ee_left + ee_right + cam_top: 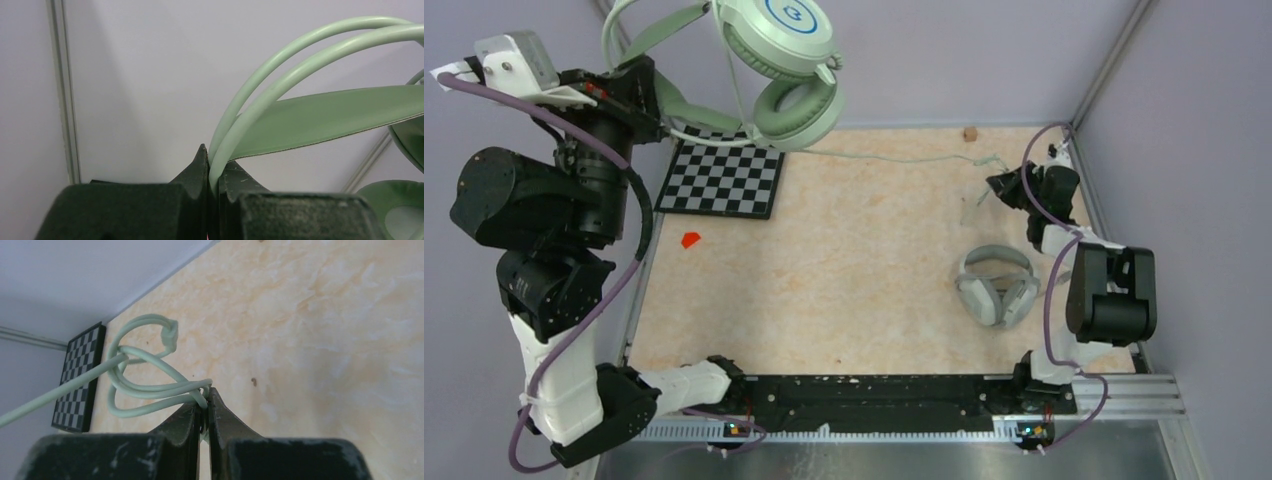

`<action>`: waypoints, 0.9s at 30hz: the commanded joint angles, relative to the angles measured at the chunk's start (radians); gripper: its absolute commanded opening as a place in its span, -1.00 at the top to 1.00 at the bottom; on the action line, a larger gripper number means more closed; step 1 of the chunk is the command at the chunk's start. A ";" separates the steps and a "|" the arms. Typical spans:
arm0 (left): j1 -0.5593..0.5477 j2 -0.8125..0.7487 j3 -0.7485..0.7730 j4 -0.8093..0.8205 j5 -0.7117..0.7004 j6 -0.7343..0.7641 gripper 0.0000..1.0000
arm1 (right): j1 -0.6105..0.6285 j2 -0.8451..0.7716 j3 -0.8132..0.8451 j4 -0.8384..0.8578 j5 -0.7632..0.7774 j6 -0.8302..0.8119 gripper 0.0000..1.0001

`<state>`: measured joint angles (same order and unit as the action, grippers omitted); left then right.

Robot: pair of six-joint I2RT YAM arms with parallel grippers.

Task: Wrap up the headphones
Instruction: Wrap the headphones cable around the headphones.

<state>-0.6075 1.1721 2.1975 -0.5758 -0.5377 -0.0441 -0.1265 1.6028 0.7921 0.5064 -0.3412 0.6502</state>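
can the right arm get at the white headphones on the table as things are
Probably not yet. The white headphones lie uncovered and close by, so nothing blocks the way. But the right claw is shut on loops of the pale-green cable, and it would have to let go first.

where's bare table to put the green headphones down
The broad middle of the table, between the checkerboard and the white headset, is bare, as is the near strip by the black rail. Crowded: the right side, with the right gripper and the green cable along the far edge.
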 commanded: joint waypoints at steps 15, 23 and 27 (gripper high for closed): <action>-0.004 -0.131 -0.368 -0.009 0.268 -0.274 1.00 | 0.189 -0.221 0.350 -0.597 -0.117 -0.338 -0.14; -0.003 -0.101 -0.404 -0.040 0.170 -0.213 1.00 | 0.202 -0.348 0.407 -0.831 -0.249 -0.427 -0.36; -0.003 -0.096 -0.425 -0.011 0.252 -0.246 1.00 | 0.241 -0.566 0.146 -0.372 -0.431 -0.307 -0.37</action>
<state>-0.6102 1.0893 1.7691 -0.7204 -0.3332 -0.2333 0.0704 1.2304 1.1187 -0.1707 -0.5945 0.2806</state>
